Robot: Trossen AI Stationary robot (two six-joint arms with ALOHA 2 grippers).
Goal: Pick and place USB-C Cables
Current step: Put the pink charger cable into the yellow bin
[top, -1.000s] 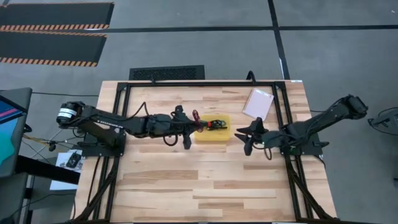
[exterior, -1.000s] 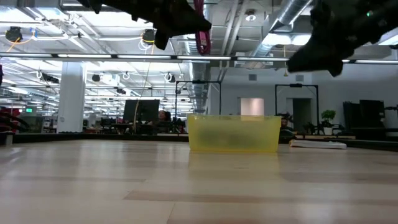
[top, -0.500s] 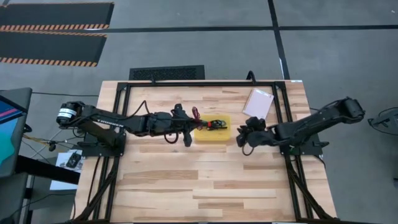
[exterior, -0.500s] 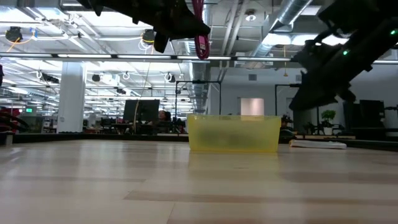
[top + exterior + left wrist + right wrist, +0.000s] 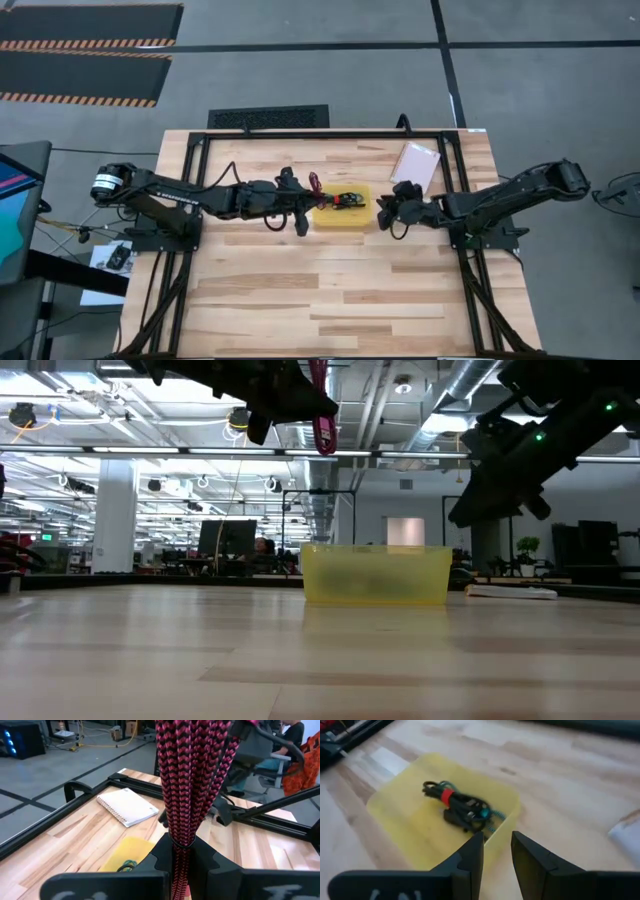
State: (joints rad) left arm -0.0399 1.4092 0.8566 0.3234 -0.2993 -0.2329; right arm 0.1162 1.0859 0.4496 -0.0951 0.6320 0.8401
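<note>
The left gripper (image 5: pixel 181 855) has its fingers closed on the maroon cable (image 5: pixel 192 780), hanging just beside the yellow tray (image 5: pixel 343 218), while the right gripper (image 5: pixel 497 851), fingers slightly apart and empty, hovers at the tray's opposite edge, to the right of the black bundle (image 5: pixel 461 806) and teal cable (image 5: pixel 492 816) inside.

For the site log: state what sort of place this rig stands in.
Probably a large open lab or industrial workspace: exposed ceiling ducts and strip lights, hazard-striped floor mats on grey concrete, and a wooden table in a black frame.
</note>
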